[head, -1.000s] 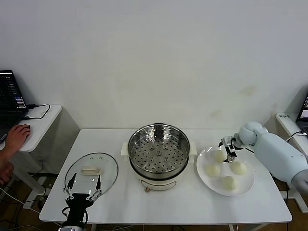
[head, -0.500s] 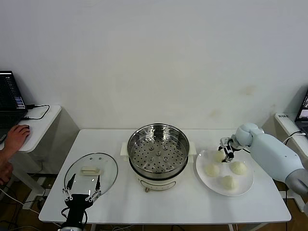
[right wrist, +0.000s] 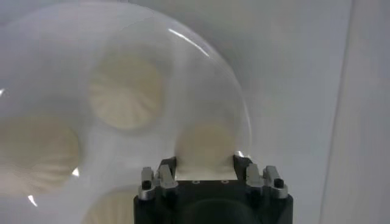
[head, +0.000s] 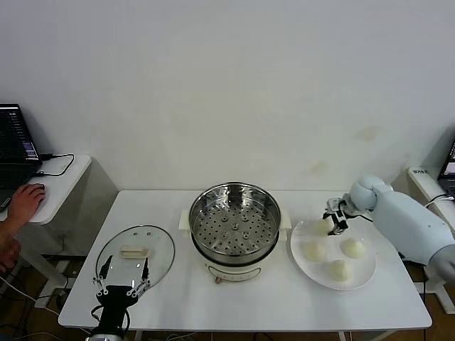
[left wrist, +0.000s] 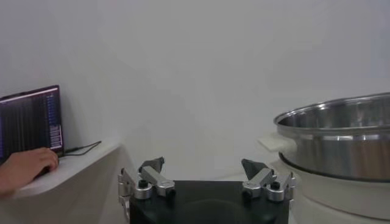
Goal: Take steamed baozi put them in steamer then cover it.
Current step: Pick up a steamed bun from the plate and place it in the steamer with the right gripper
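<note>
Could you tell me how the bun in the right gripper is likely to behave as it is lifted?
The baozi looks soft and puffy, so it probably dents under the right gripper, whose fingers flank it closely. It seems light for its size. Its smooth dome might slip or roll on the white plate if released.

I see my right arm (head: 409, 220) as a smooth pale blue-white shell with a rounded joint, both grippers (left wrist: 207, 176) black with silver screwed knuckles.

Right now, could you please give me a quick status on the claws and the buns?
Right claw shut on far bun at plate. Left claw open, near lid. Steamer empty, uncovered.
</note>
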Robot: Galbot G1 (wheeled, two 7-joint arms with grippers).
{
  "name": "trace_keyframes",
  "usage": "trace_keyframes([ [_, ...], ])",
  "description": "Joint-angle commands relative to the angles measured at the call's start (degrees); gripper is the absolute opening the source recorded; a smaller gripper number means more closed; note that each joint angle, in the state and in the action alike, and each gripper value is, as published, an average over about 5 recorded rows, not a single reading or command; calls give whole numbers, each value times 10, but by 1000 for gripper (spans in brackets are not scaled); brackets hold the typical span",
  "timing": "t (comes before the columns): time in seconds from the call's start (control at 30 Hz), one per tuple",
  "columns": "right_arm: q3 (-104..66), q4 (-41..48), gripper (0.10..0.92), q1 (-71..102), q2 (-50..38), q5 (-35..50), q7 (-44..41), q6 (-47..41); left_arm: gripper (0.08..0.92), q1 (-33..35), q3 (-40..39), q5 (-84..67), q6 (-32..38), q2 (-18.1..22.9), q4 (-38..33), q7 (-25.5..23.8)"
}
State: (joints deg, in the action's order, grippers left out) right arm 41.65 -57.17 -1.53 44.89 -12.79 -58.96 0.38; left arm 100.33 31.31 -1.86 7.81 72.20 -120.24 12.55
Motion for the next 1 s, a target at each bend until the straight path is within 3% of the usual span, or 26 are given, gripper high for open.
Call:
trace_keyframes([
  [0.03,41,-73,582,-52,-49,59,-6,-1,823,-1,-1,-1,-1,-1,0,0],
  [0.2,94,-138,577,-147,-94,143,-18,-7,823,-8,-5,-2,-1,-5,4,0],
  [0.37,177,-159,577,-280,-85,205,-22,-5,823,-15,-9,-5,0,-10,4,1],
  [0.77,276,-169,585,-392,64,280,19,30,823,-28,-7,-15,-3,-16,-2,1],
  [1.0,309,-163,585,-359,140,253,39,80,823,-31,-2,-16,-4,-11,-4,0],
])
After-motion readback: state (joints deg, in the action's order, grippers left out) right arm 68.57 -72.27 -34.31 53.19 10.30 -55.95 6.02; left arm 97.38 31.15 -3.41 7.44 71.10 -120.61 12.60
